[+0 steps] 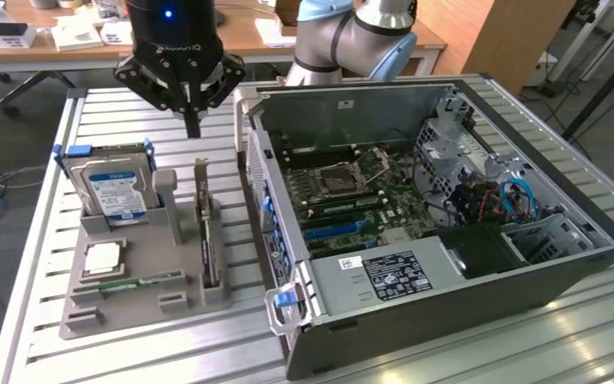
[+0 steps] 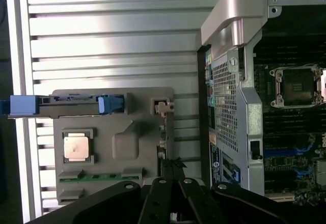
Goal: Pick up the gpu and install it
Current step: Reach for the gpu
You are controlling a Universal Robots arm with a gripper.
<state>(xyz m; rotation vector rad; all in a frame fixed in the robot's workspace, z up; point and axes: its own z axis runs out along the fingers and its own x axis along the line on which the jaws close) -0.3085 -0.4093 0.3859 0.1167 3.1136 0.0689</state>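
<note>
The gpu point(image 1: 210, 240) is a thin dark card standing on edge in a slot of the grey holder tray point(image 1: 125, 308), its metal bracket at the far end. My gripper point(image 1: 192, 128) hangs above that far end, shut and holding nothing. In the wrist view the shut fingertips of the gripper point(image 2: 172, 165) sit over the gpu point(image 2: 163, 132), seen edge-on in the tray point(image 2: 127, 142). The open computer case point(image 1: 350, 108) lies on the exterior view's right, its motherboard point(image 1: 360, 200) exposed with blue expansion slots point(image 1: 339, 230).
The tray also holds a silver hard drive point(image 1: 115, 188) with blue handles, a square processor point(image 1: 105, 258) and a green memory stick point(image 1: 137, 281). The case's side flange point(image 2: 232, 25) stands close beside the tray. A cluttered desk point(image 1: 61, 36) lies behind the slatted table.
</note>
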